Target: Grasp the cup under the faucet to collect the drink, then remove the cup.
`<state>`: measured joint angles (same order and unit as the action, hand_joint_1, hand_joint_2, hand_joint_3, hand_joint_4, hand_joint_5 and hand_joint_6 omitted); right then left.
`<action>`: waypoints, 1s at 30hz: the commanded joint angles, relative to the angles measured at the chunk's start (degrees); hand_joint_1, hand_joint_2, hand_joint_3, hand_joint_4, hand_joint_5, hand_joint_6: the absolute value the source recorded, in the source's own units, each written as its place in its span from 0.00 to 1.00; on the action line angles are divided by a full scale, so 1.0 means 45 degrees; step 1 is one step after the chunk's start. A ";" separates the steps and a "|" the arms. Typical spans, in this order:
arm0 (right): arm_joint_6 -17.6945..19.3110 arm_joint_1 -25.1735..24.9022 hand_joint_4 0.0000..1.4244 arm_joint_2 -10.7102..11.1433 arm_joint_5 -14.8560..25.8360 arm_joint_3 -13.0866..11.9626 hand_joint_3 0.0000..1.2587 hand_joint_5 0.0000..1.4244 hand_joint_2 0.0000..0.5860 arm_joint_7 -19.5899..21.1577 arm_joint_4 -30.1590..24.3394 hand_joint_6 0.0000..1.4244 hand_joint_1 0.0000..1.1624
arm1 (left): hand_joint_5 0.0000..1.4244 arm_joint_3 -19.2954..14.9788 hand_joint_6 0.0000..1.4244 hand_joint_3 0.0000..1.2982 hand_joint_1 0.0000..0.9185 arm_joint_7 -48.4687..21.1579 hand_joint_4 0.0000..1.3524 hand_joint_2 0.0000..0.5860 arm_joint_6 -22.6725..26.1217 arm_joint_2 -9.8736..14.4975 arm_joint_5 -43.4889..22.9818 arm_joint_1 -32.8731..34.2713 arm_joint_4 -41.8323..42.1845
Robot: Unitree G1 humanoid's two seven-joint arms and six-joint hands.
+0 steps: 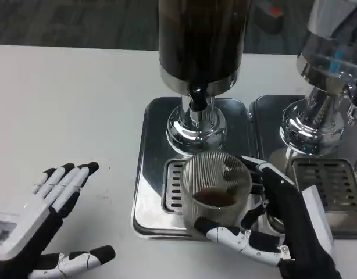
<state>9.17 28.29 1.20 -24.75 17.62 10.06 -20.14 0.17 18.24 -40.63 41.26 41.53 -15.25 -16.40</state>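
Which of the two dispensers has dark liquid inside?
The left dispenser, behind the cup held by the right hand. The right dispenser looks clear.
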 commanded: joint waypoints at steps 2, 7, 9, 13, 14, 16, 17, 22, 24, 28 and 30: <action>0.0422 0.0236 0.40 0.0043 0.0062 0.0143 0.32 0.44 0.39 0.0040 -0.0654 0.66 0.79 | 0.00 0.0044 0.00 0.00 0.00 0.0067 0.00 0.18 0.0304 0.0255 0.0272 -0.0292 0.0354; 0.0582 0.0461 0.40 0.0055 0.0173 0.0181 0.32 0.45 0.39 0.0093 -0.0636 0.67 0.79 | 0.00 0.0032 0.00 0.00 0.00 0.0242 0.00 0.18 0.0371 0.0234 0.0320 -0.0378 0.0356; 0.0630 0.0426 0.40 0.0064 0.0176 0.0183 0.32 0.45 0.39 0.0134 -0.0568 0.67 0.79 | 0.00 0.0054 0.00 0.00 0.00 0.0339 0.00 0.18 0.0342 0.0203 0.0397 -0.0391 0.0353; 0.0696 0.0435 0.40 0.0056 0.0148 0.0167 0.33 0.45 0.39 0.0226 -0.0527 0.67 0.79 | 0.00 0.0044 0.00 0.00 0.00 0.0434 0.00 0.18 0.0387 0.0180 0.0382 -0.0441 0.0378; 0.0710 0.0447 0.40 0.0060 0.0137 0.0166 0.33 0.45 0.39 0.0238 -0.0526 0.67 0.79 | 0.00 0.0024 0.00 0.00 0.00 0.0450 0.00 0.18 0.0391 0.0196 0.0349 -0.0436 0.0342; 0.0721 0.0458 0.40 0.0072 0.0207 0.0131 0.33 0.45 0.39 0.0215 -0.0509 0.67 0.79 | 0.00 0.0014 0.00 0.00 0.00 0.0481 0.00 0.18 0.0413 0.0195 0.0334 -0.0424 0.0282; 0.0723 0.0459 0.40 0.0071 0.0245 0.0116 0.33 0.45 0.39 0.0204 -0.0494 0.67 0.79 | 0.00 0.0017 0.00 0.00 0.00 0.0488 0.00 0.18 0.0425 0.0190 0.0336 -0.0417 0.0261; 0.0712 0.0512 0.40 0.0072 0.0235 0.0068 0.33 0.45 0.39 0.0261 -0.0553 0.67 0.79 | 0.00 0.0028 0.00 0.00 0.00 0.0483 0.00 0.18 0.0416 0.0164 0.0349 -0.0540 0.0452; 0.0720 0.0549 0.40 0.0065 0.0323 0.0050 0.33 0.45 0.39 0.0253 -0.0543 0.67 0.79 | 0.00 0.0033 0.00 0.00 0.00 0.0443 0.00 0.18 0.0436 0.0123 0.0311 -0.0593 0.0534; 0.0728 0.0536 0.40 0.0041 0.0392 0.0018 0.33 0.45 0.39 0.0276 -0.0488 0.67 0.79 | 0.00 0.0116 0.00 0.00 0.00 0.0257 0.00 0.18 0.0523 0.0044 0.0192 -0.0558 0.0492; 0.0716 0.0543 0.40 0.0058 0.0451 -0.0051 0.33 0.45 0.39 0.0269 -0.0490 0.66 0.79 | 0.00 0.0137 0.00 0.00 0.00 0.0213 0.00 0.18 0.0598 -0.0014 0.0145 -0.0562 0.0538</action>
<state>9.56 30.83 1.86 -23.98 17.97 10.20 -21.10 0.57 19.34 -38.75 41.69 42.95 -17.50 -14.57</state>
